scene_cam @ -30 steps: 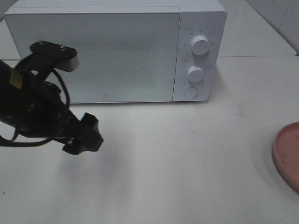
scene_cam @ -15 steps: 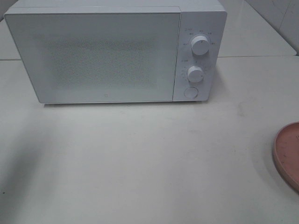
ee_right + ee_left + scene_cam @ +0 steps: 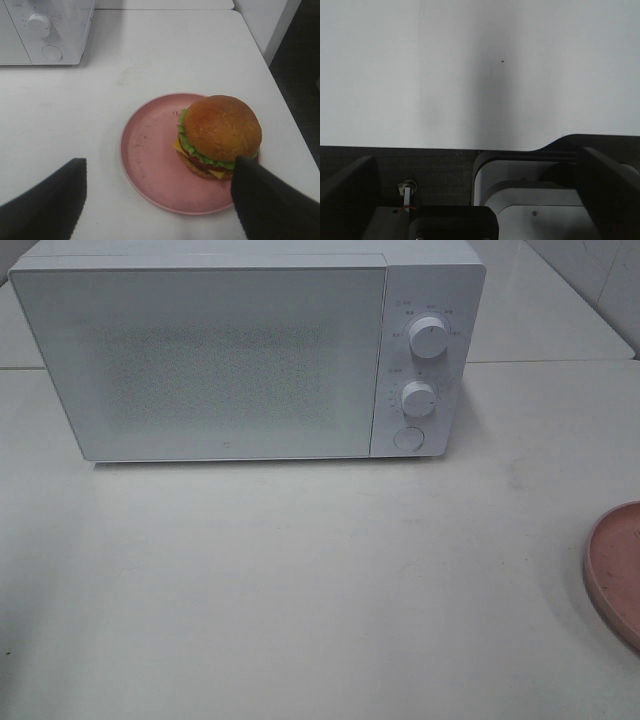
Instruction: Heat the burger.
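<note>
The burger (image 3: 220,135), with a golden-brown bun, green lettuce and yellow cheese, stands on the right part of a round pink plate (image 3: 150,160). My right gripper (image 3: 157,165) hangs open above the plate's near side, its dark fingers (image 3: 47,200) spread wide on either side and touching nothing. In the high view only the plate's rim (image 3: 612,575) shows at the right edge; the burger and both arms are out of that view. My left gripper (image 3: 475,155) is open and empty, seen over bare white table near the robot's own base.
A white microwave (image 3: 245,350) stands at the back of the table with its door shut, two knobs (image 3: 427,337) and a round button (image 3: 407,438) on its right panel. The table's right edge (image 3: 280,95) runs close to the right of the plate.
The left arm, which was in front of the microwave's left side a second ago, has pulled out of the high view. Nothing else moved.
</note>
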Action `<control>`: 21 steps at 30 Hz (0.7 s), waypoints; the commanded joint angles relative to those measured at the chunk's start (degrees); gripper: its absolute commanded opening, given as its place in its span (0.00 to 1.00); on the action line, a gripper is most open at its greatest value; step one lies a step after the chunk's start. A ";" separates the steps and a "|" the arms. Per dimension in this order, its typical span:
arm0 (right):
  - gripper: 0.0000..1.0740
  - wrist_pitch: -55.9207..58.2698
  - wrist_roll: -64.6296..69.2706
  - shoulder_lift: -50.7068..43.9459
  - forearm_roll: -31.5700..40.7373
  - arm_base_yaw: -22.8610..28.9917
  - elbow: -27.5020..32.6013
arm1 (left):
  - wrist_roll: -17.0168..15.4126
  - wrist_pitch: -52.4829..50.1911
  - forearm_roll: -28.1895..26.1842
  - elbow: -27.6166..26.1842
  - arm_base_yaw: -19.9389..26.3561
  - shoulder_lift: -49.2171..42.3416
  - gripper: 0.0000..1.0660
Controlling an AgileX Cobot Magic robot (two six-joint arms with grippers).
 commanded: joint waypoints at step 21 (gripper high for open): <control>0.71 -0.40 -0.40 -1.55 -0.17 -0.46 -0.06 | 8.42 -7.79 -0.34 9.74 0.06 -37.47 0.94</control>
